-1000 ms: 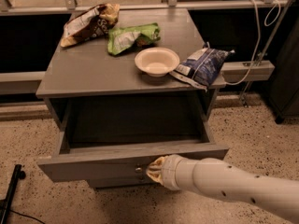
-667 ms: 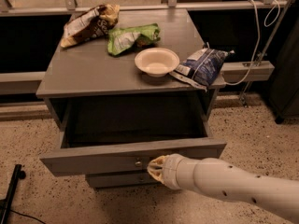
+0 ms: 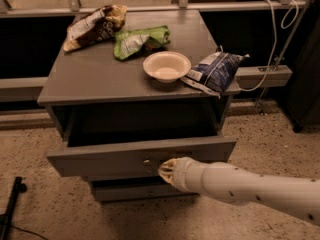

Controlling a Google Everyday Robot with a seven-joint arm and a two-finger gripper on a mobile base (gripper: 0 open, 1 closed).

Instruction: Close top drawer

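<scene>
The top drawer (image 3: pixel 100 156) is a wide grey drawer with a flat front, pulled part way out of the grey cabinet (image 3: pixel 80 79). Its small round knob (image 3: pixel 146 161) sits at the middle of the front panel. My gripper (image 3: pixel 166 170) is at the end of the white arm coming in from the lower right. Its tip rests against the drawer front, just right of and below the knob. The drawer's dark inside looks empty.
On the cabinet top lie a brown snack bag (image 3: pixel 95 26), a green bag (image 3: pixel 140 40), a white bowl (image 3: pixel 166 66) and a blue bag (image 3: pixel 215 71) overhanging the right edge. A slimmer drawer front (image 3: pixel 130 190) shows below. A rail and cable (image 3: pixel 270 49) stand at right.
The drawer has slid back into the cabinet, less open than before. My gripper has moved forward with the front panel, staying pressed beside the knob.
</scene>
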